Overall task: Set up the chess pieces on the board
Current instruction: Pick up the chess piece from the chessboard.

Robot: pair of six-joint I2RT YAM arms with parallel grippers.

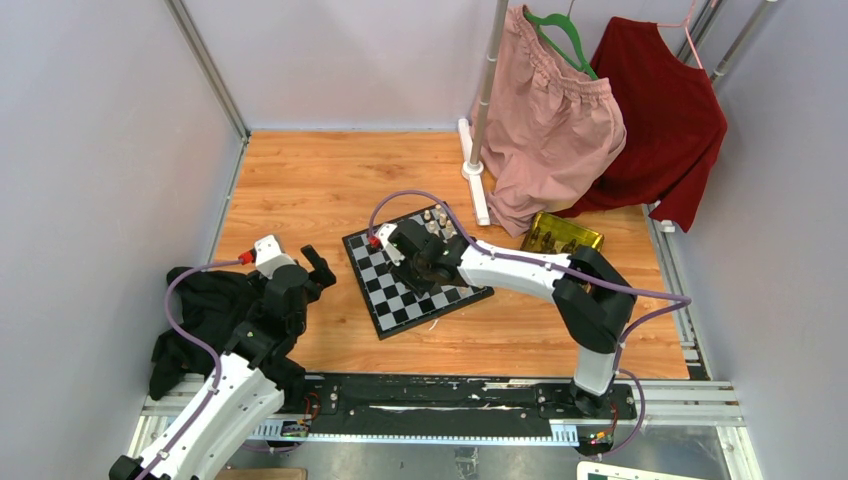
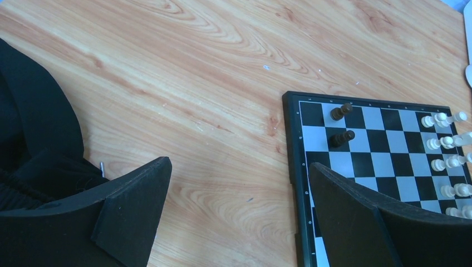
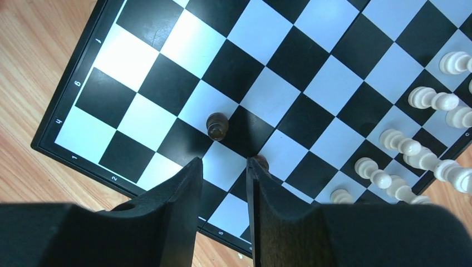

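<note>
Top view, left gripper [image 1: 318, 268]: I saw it hanging over the wooden table [image 1: 330, 180], beside a heap of black cloth [image 1: 200, 310] and apart from the board.
Top view, right gripper [image 1: 410, 258]: it sat over the middle of the board [image 1: 400, 305]; its body hid the fingers from me.
Top view, board: it lay at an angle mid-table, with cream pieces [image 1: 438, 220] bunched along its far edge. I could not pick out the dark pieces here.
Top view, surroundings: a gold tray [image 1: 565, 235] lay beyond the board to the right, under a pink garment [image 1: 545, 120] and a red garment [image 1: 665, 110].
Left wrist, left gripper [image 2: 239, 164]: the jaws stood wide apart with only wood between them; it held nothing.
Left wrist, dark pieces [image 2: 342, 137]: two stood on adjoining squares near a corner of the board [image 2: 384, 144], not touching each other.
Left wrist, cream pieces [image 2: 445, 144]: they lined the opposite edge.
Right wrist, right gripper [image 3: 224, 161]: the jaws were partway open, and a white square showed through the narrow gap; nothing was gripped.
Right wrist, dark pieces: one dark piece [image 3: 217, 125] stood upright just ahead of the fingertips, clear of them. Another [image 3: 261, 163] peeked out beside the finger at the right of this view, mostly hidden; I could not tell whether they touched.
Right wrist, cream pieces [image 3: 423, 144]: they clustered along the right-hand edge.
</note>
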